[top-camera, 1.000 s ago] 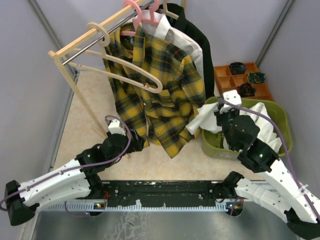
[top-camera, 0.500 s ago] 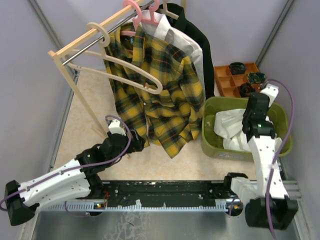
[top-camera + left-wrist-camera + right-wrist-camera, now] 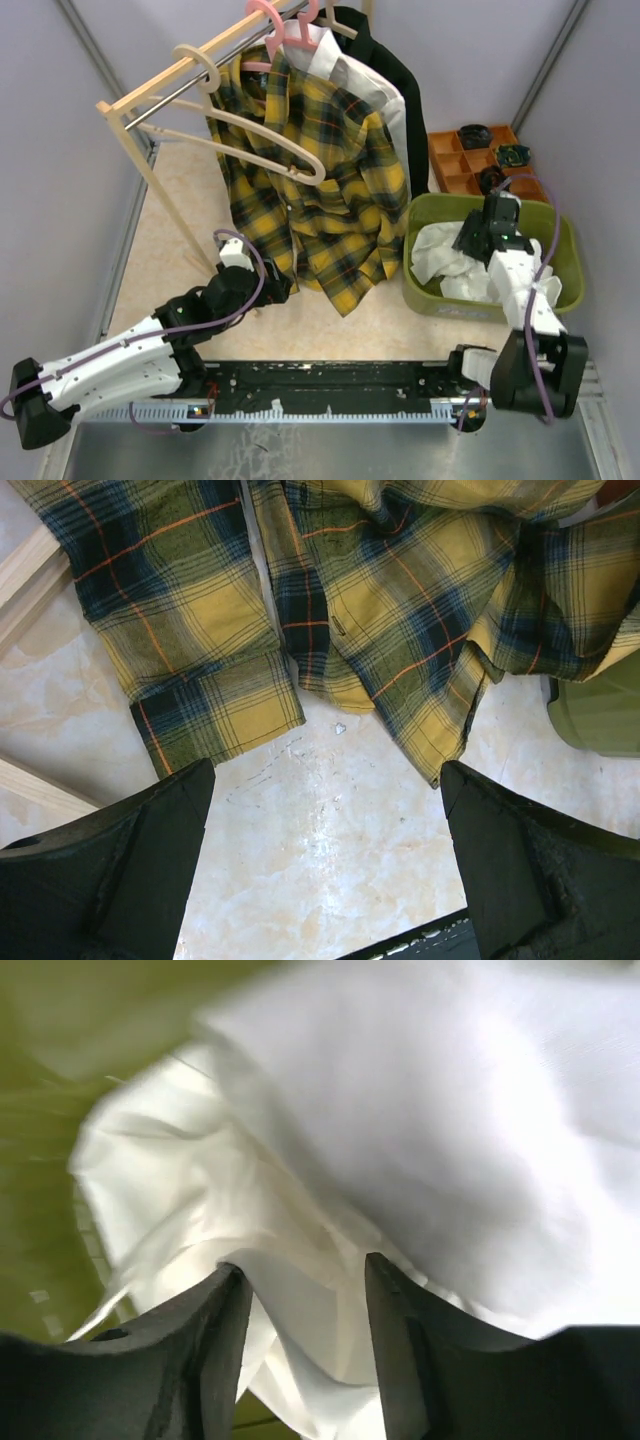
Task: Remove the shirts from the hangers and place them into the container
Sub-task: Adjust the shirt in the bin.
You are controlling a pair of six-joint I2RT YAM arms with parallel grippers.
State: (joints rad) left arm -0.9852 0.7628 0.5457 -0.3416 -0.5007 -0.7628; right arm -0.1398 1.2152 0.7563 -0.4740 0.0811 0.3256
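Tabletop (image 3: 170,230) check: white shirt (image 3: 440,258) sits bunched in container (image 3: 572,262) at the right edge, right gripper (image 3: 302,1265) part-open just over it, left gripper (image 3: 325,768) wide and empty below plaid shirt (image 3: 310,190); likely failure is cloth snagging a finger on retract and dragging out.

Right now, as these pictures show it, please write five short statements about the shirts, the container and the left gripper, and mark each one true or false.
1. A white shirt lies in the green container. True.
2. The plaid shirt lies on the table. False: it hangs from the rack.
3. The left gripper is open and holds nothing. True.
4. The orange tray stands left of the rack. False: it stands on the right, behind the container.
5. An empty beige hanger hangs on the rack. True.
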